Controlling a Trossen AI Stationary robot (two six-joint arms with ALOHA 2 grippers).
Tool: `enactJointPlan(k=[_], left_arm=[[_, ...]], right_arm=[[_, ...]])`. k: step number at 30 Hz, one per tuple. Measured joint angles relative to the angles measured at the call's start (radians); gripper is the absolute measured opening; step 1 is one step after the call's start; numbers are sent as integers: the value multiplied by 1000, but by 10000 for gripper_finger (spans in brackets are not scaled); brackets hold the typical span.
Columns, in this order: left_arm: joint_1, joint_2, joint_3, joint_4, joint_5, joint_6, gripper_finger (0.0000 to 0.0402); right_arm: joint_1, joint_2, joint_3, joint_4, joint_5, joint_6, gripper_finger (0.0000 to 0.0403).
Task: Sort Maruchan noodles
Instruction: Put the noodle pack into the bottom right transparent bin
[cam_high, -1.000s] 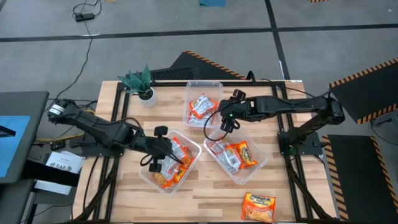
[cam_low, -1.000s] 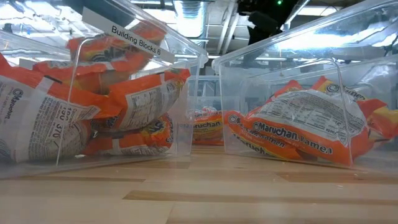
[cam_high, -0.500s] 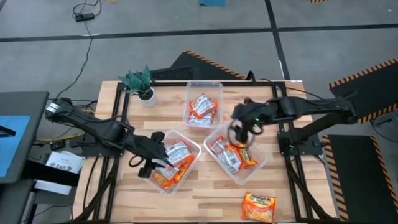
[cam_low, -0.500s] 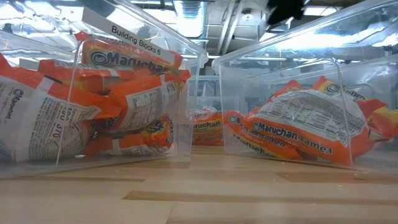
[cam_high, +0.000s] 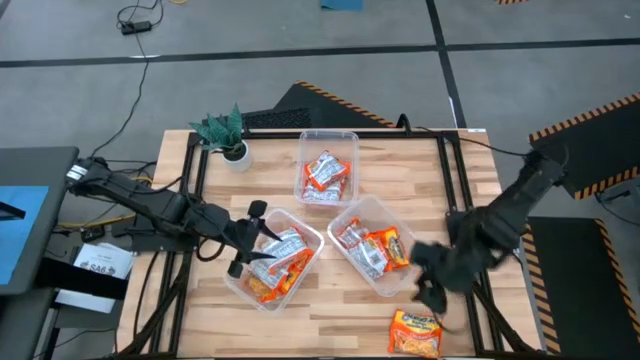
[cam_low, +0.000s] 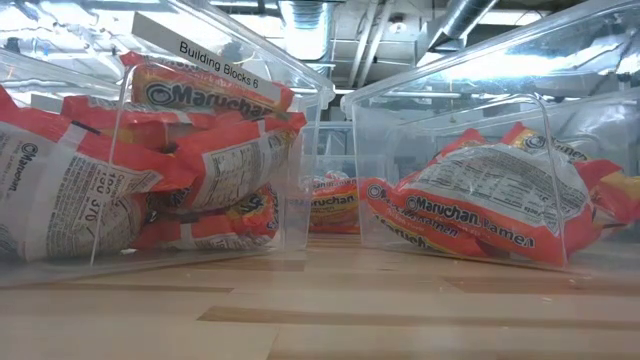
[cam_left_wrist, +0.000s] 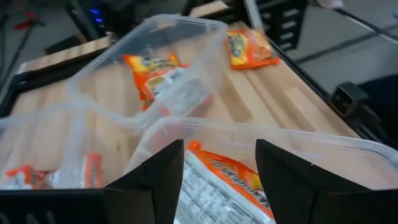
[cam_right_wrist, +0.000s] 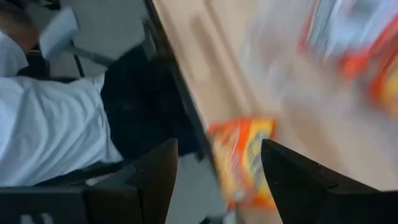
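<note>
High view: right pincer (cam_high: 432, 288), open and empty, is swinging toward the loose orange packet (cam_high: 416, 332) at the bench (cam_high: 330, 310) edge, still well above the bench; left pincer (cam_high: 243, 250), open, is idling over its tub (cam_high: 262, 262).

Noodles (cam_high: 322, 175) in tubs (cam_high: 345, 138), one packet (cam_high: 416, 332) outside

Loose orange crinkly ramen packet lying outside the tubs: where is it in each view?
High view: loose orange packet at the table's near right edge.
Low view: not in it.
Left wrist view: far corner, beyond the clear plastic tub.
Right wrist view: between the fingers.
Shared landmark: that tub.
</note>
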Motion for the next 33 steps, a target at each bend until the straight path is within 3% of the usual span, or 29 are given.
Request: enactJointPlan(k=[4, 7, 9, 33], left_arm=[[16, -18, -96, 151, -107, -123, 187], [16, -21, -139, 239, -226, -254, 187], [15, -21, -152, 254, -247, -283, 187], [-20, -25, -156, 297, -256, -272, 187]], right_arm=[[142, 93, 0, -37, 19, 231, 255], [186, 168, 0, -61, 12, 321, 255], [199, 217, 0, -67, -9, 349, 255], [185, 624, 1, -21, -46, 125, 255]])
